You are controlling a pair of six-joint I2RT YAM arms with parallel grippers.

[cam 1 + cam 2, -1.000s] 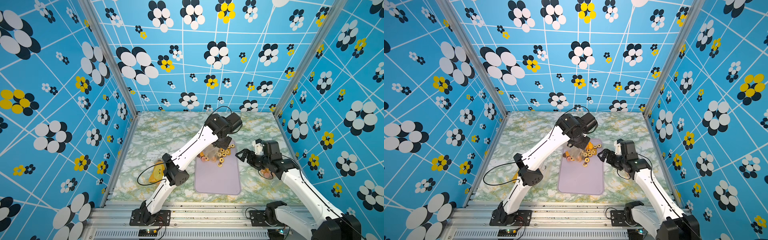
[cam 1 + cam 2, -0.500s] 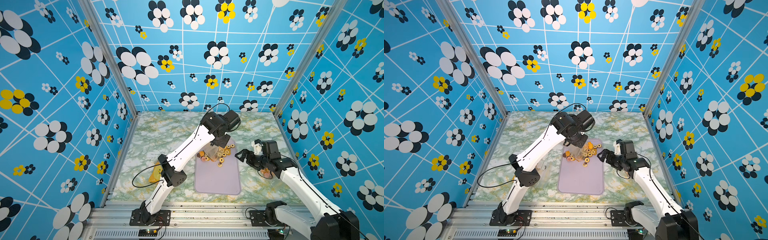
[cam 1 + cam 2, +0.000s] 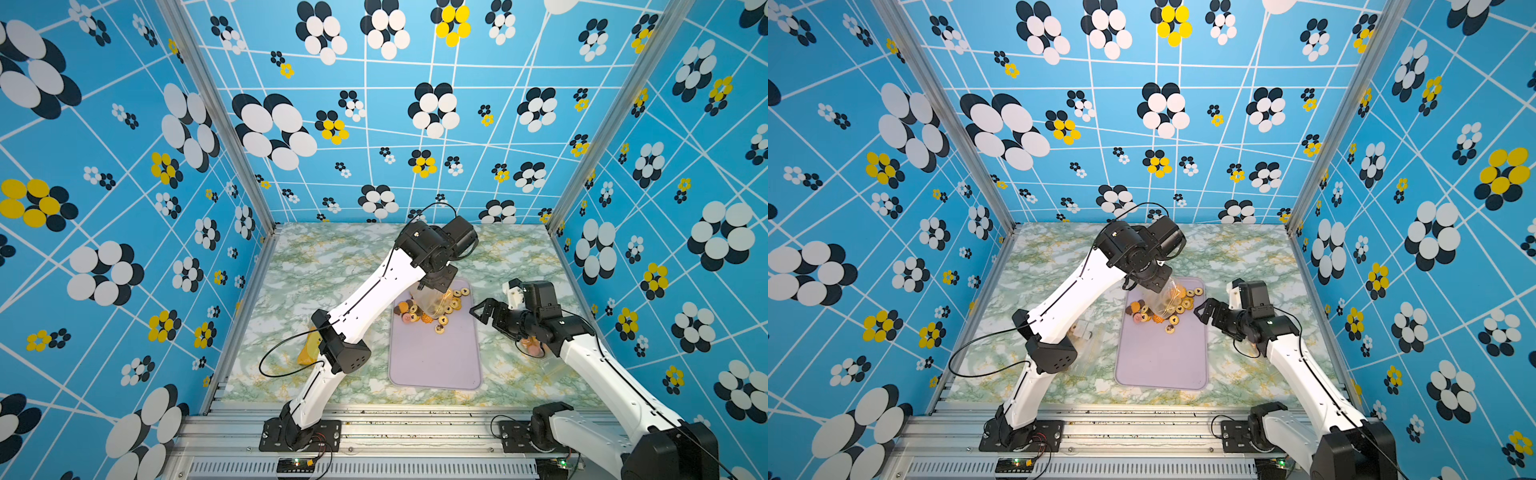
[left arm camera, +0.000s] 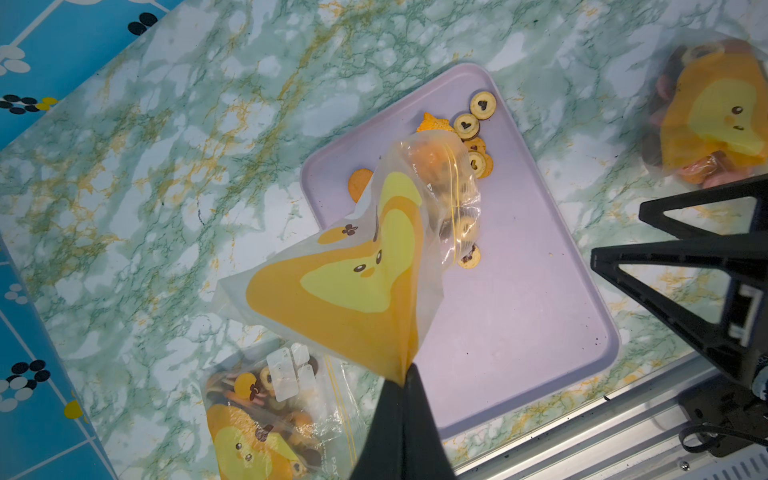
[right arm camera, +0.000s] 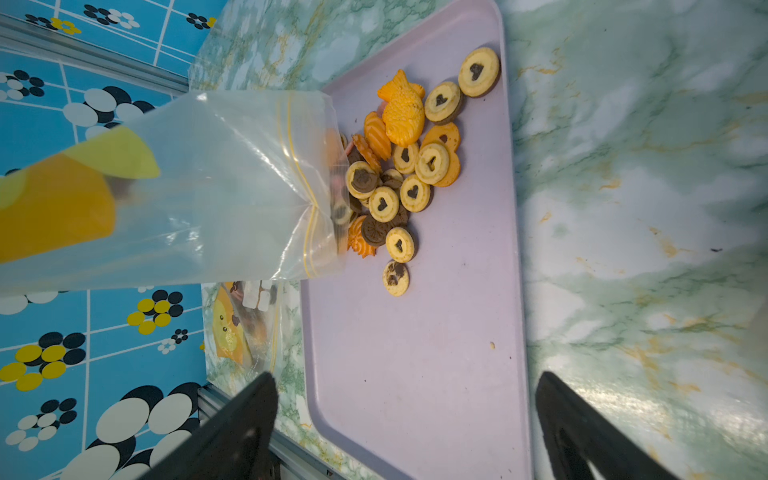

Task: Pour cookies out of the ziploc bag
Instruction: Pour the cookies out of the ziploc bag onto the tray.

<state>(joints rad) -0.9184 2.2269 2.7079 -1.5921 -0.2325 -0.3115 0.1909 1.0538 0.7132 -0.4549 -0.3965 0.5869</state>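
You are gripping the translucent zip-top plastic bag with the orange-and-yellow print by its sealed bottom corner. The left pincer is clamped tight on that corner, and the bag is hanging from it mouth-down, just right of centre in both top views. Its long axis is running from the pinch down to the yellow-striped zip mouth. That mouth is sitting at the heap of small yellow, orange and brown cookies on the upper end of the flat lilac plastic tray, which is lying on the green marble-patterned worktop. Whether any cookies are sitting inside the mouth you cannot tell. The right pincer, jaws wide apart and empty, is pointing at the mouth from the tray's right edge, near but not touching. The left arm is carrying the bag, so any further lift or shake is falling to it.
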